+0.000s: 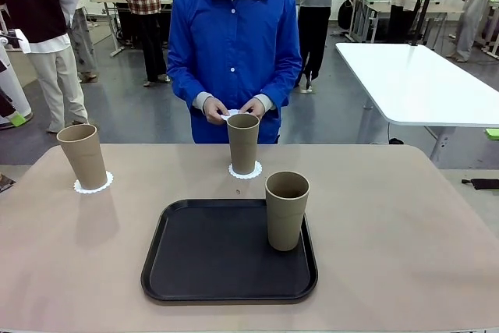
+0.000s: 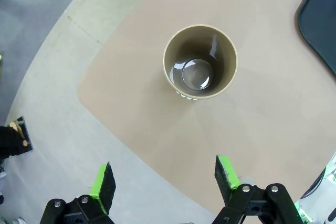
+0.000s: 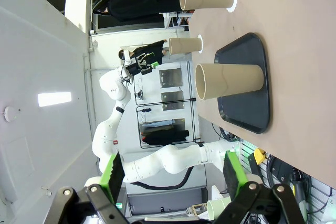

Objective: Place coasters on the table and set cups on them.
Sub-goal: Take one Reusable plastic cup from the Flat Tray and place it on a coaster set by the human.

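Note:
Three tan cups stand on the beige table [image 1: 390,216]. The left cup [image 1: 82,155] rests on a white lacy coaster [image 1: 93,185], and the middle cup [image 1: 243,143] on another coaster [image 1: 245,171]. A third cup [image 1: 287,210] stands on the black tray [image 1: 203,259]. The person's hands hold a third coaster [image 1: 231,115] at the far edge. My left gripper [image 2: 165,182] hangs open high off to the left of the left cup [image 2: 199,62], whose coaster [image 2: 188,97] peeks out beneath. My right gripper [image 3: 173,174] is open and off to the side of the tray cup [image 3: 228,81].
The tray [image 3: 247,82] lies at the table's middle front. A white table [image 1: 421,83] stands behind on the right, and other people walk in the background. The left arm's gripper [image 3: 143,60] hovers off to the side of the left cup [image 3: 185,45].

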Motion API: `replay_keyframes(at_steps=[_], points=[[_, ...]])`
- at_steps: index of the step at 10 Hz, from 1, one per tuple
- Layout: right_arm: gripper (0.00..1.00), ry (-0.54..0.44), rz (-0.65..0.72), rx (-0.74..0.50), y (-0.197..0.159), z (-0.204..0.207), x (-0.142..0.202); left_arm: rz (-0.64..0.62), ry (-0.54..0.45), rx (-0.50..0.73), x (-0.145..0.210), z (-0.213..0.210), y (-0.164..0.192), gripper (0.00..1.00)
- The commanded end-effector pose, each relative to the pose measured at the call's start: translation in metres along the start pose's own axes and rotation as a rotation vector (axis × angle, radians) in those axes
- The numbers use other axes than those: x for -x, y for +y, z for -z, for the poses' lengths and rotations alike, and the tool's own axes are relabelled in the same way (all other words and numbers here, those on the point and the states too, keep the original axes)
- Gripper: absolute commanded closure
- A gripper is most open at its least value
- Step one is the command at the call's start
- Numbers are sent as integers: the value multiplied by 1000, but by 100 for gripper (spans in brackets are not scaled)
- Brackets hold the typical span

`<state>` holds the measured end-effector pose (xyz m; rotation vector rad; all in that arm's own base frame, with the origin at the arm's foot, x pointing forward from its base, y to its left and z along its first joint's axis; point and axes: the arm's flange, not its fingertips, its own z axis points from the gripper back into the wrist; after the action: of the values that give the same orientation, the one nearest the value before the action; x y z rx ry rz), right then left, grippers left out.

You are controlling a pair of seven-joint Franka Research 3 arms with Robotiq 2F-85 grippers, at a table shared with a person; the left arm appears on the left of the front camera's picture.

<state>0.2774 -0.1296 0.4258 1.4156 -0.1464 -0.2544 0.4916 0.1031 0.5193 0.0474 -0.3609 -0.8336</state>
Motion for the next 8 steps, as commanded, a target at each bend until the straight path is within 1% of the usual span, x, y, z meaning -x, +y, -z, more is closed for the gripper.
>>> replay_keyframes(at_steps=[1,2,3,4,5,6,7,8], points=[[0,-3,-6,-7,2,0,0,1,7,-7,-1,-1,1,0],[0,-3,-6,-7,2,0,0,0,0,0,0,0,0,0],[0,-3,-6,-7,2,0,0,-125,53,46,19,3,-9,0],[0,-3,-6,-7,2,0,0,-139,108,60,38,-2,-25,0],[0,-3,-6,-7,2,0,0,-147,140,83,66,-5,-52,0],[0,-3,-6,-7,2,0,0,-147,143,100,92,-13,-80,0],[0,-3,-6,-7,2,0,0,-131,159,96,102,-24,-86,0],[0,-3,-6,-7,2,0,0,-120,183,117,112,-29,-90,0]])
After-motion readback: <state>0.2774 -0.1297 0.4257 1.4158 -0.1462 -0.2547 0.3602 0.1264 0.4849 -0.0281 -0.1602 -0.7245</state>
